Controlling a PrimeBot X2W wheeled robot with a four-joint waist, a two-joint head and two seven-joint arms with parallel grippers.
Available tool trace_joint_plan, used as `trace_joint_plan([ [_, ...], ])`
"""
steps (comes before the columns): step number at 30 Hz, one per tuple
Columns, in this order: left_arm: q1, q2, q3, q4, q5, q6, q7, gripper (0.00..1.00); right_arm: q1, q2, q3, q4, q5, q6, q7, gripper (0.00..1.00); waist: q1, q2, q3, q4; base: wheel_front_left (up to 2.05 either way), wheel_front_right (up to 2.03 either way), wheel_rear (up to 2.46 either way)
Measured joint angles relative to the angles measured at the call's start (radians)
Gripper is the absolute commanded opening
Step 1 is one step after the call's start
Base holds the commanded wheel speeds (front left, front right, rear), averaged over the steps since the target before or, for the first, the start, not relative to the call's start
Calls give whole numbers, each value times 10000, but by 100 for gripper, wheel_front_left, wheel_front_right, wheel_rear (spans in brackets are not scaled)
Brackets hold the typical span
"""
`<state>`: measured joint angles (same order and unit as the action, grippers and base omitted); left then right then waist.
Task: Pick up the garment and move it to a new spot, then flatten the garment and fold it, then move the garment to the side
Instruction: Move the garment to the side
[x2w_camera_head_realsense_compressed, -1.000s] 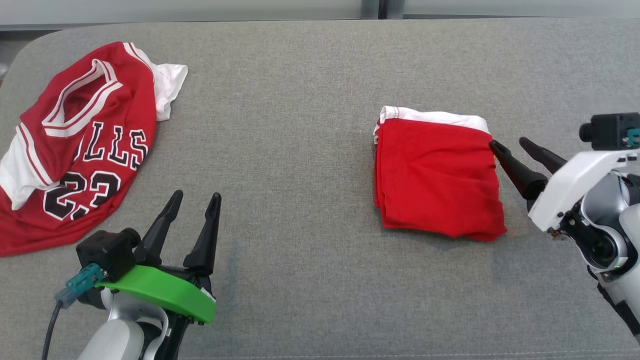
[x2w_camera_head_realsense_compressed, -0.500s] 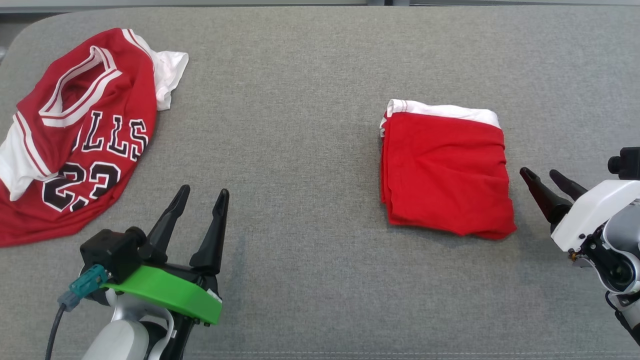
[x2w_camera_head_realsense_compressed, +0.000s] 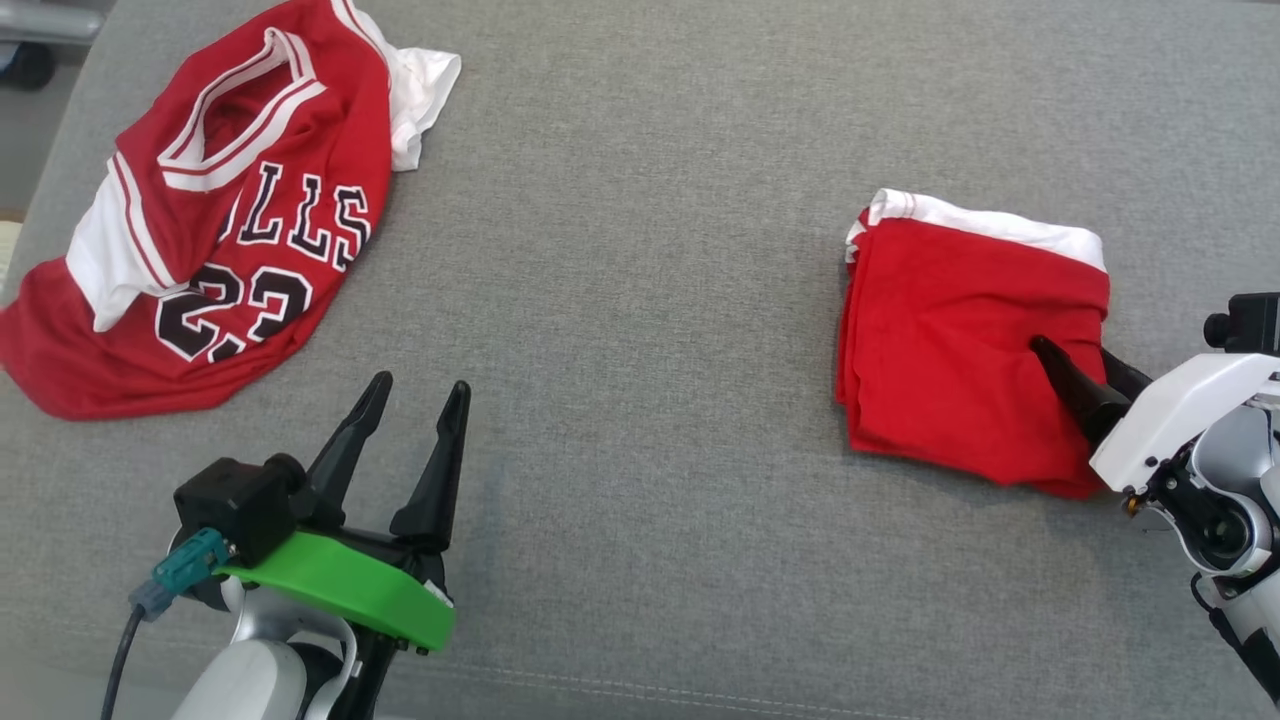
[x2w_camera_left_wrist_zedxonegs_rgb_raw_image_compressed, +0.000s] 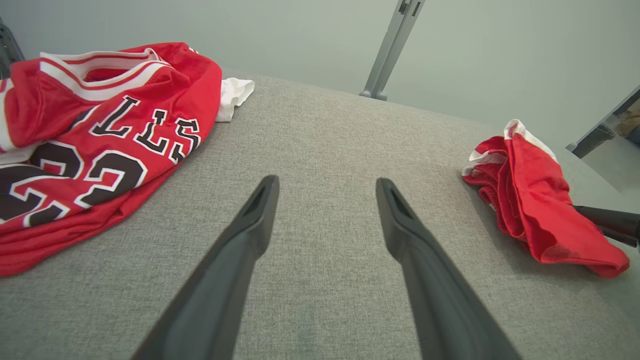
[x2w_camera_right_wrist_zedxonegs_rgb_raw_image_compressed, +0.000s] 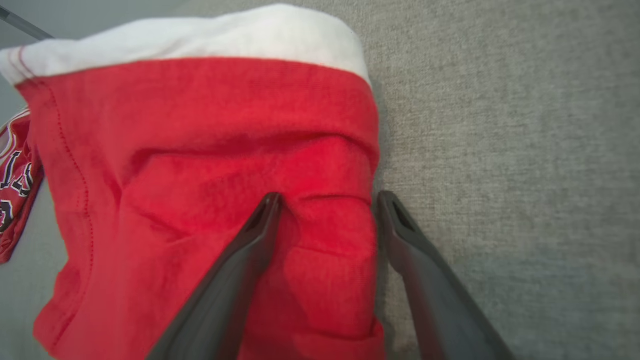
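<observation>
We saw the folded red garment (x2w_camera_head_realsense_compressed: 960, 350) lying on the grey upholstered surface (x2w_camera_head_realsense_compressed: 640, 300), with a white band along its far edge and its top layer creased. The right gripper (x2w_camera_right_wrist_zedxonegs_rgb_raw_image_compressed: 330, 197) was at the garment's right-hand edge with its jaws spread wide. One finger (x2w_camera_right_wrist_zedxonegs_rgb_raw_image_compressed: 240, 260) lay over the red cloth. The other finger (x2w_camera_right_wrist_zedxonegs_rgb_raw_image_compressed: 420, 260) was just beside the garment's edge, over bare grey fabric, so the edge sat between the two. Nothing was pinched, and we could not tell whether the inner finger pressed on the cloth or only hung over it.

The left gripper (x2w_camera_head_realsense_compressed: 418, 385) was well apart from the garment, off to its left and nearer the robot. Its jaws were also wide and held nothing, and its tips pointed away from the robot. A crumpled red basketball jersey (x2w_camera_head_realsense_compressed: 230, 230), with a black "23" and some white cloth at its far side, lay farther to the garment's left, beyond the left gripper.
</observation>
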<state>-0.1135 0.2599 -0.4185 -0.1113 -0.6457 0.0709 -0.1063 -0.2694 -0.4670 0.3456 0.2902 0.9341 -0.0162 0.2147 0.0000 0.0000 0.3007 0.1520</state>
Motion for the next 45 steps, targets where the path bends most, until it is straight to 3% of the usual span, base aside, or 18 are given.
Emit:
trace_joint_plan([
  [3,0,-15,4,25,-2,0,-4,100,-116,10,-2,167,52,75,96,100,0,0,49,210,0,0,0],
  [4,0,-23,12,44,-2,0,-8,100,-157,25,12,186,82,88,111,89,0,0,60,269,0,0,0],
  [6,3,-25,59,50,-2,12,-17,100,-284,54,125,209,86,219,169,9,0,0,75,358,0,0,0],
  [7,3,-23,81,52,-2,13,-17,100,-360,96,157,207,86,280,201,0,0,0,81,384,0,0,0],
  [23,6,-48,255,-10,-8,58,-134,100,-1565,-125,420,380,-128,512,782,0,0,0,298,52,0,0,0],
  [45,-407,460,261,-842,230,58,351,100,-2514,-282,322,508,-297,453,1003,0,0,0,1134,-1838,0,0,0],
])
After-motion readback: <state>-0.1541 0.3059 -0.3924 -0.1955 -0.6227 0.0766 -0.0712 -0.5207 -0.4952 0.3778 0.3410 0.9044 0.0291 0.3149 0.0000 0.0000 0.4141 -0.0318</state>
